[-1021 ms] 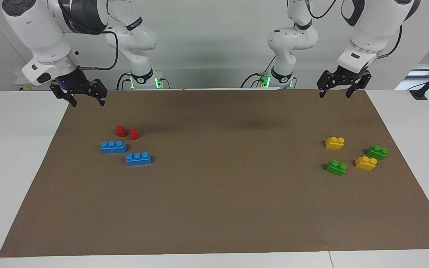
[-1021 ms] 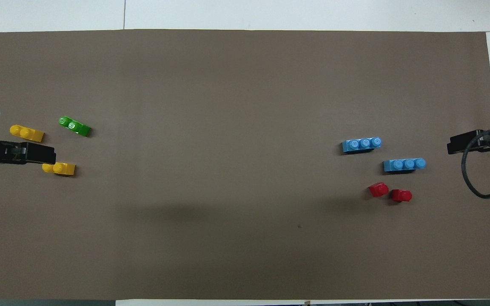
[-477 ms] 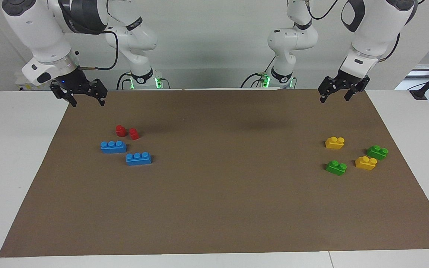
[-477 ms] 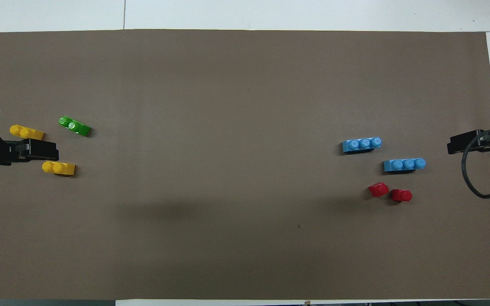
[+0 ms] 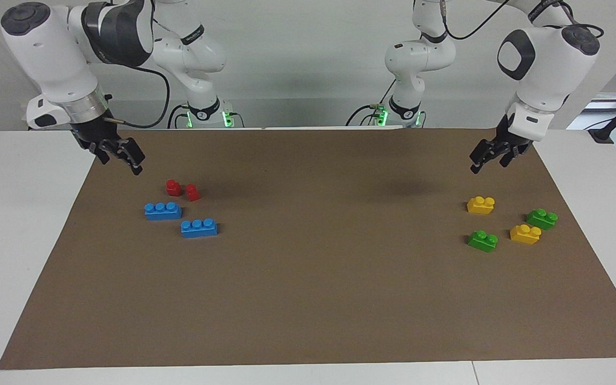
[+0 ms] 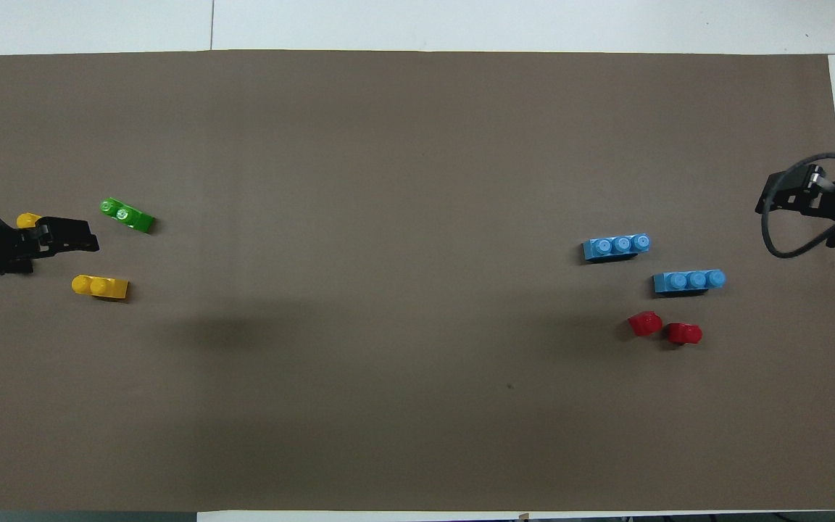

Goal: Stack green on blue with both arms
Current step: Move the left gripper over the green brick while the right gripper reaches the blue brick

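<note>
Facing view: left gripper (image 5: 487,158) is hanging open and empty, tilted, over the mat (image 5: 308,299) near the yellow brick (image 5: 480,205), with the green bricks (image 5: 483,240) (image 5: 541,218) lying farther from the robots. Right gripper (image 5: 121,155) is angling down, open and empty, above the mat edge near the red bricks (image 5: 174,187); the blue bricks (image 5: 163,210) (image 5: 199,228) are resting just past those, untouched.
</note>
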Controlling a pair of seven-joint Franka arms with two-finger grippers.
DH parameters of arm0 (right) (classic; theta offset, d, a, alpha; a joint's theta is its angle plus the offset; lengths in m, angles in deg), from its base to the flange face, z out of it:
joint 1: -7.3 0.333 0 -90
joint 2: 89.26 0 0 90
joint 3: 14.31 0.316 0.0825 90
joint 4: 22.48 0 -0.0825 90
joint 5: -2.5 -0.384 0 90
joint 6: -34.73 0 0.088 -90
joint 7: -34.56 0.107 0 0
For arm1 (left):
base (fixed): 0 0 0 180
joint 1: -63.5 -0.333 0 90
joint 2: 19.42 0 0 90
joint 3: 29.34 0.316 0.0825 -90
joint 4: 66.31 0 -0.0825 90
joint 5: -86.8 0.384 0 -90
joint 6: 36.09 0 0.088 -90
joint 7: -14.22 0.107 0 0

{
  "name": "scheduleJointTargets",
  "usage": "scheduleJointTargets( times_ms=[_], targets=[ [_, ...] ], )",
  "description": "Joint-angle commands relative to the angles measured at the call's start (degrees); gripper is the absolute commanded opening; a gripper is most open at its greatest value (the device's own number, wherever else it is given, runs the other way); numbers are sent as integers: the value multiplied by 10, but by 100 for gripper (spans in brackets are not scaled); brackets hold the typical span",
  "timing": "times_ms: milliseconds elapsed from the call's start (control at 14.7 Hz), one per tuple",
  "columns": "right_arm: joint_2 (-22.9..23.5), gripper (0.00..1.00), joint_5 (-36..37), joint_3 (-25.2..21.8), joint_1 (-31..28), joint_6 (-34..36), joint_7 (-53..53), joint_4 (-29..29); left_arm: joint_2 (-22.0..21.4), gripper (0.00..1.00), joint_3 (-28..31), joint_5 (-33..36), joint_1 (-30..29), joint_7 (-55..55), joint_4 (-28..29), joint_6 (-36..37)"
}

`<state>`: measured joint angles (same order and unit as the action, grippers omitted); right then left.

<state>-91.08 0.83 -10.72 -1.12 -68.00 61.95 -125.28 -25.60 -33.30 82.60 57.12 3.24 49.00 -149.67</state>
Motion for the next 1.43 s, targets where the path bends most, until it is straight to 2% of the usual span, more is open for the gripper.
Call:
scheduleJointTargets(
  times_ms=[0, 204, 340, 613, 749, 953, 1089, 1362],
  targets=[
    [43, 100, -34, 1, -13, 1, 126, 36, 45, 100, -3, -10, -5, -64, -1, -50],
    [86, 100, -108, -1, -19, 12, 275, 61, 83, 100, 0, -6, -6, -76, -5, -67],
    [115, 100, -142, -1, -19, 12, 341, 85, 111, 100, 1, -4, -11, -144, -17, -92],
    [153, 100, -164, -1, -18, 2, 358, 76, 161, 100, 1, 12, -14, -302, -51, -118],
    [161, 100, -164, -1, -15, -13, 360, 72, 185, 100, 2, 12, -15, -316, -61, -125],
    [181, 100, -179, -1, -15, -16, 363, 61, 248, 100, 3, 23, -21, -373, -125, -115],
    [183, 100, -187, -1, -16, -28, 364, 32, 278, 100, 4, 46, -21, -402, -139, -118],
    [196, 100, -205, -2, -19, -46, 373, 17, 302, 100, 5, 48, -22, -429, -152, -132]
  ],
)
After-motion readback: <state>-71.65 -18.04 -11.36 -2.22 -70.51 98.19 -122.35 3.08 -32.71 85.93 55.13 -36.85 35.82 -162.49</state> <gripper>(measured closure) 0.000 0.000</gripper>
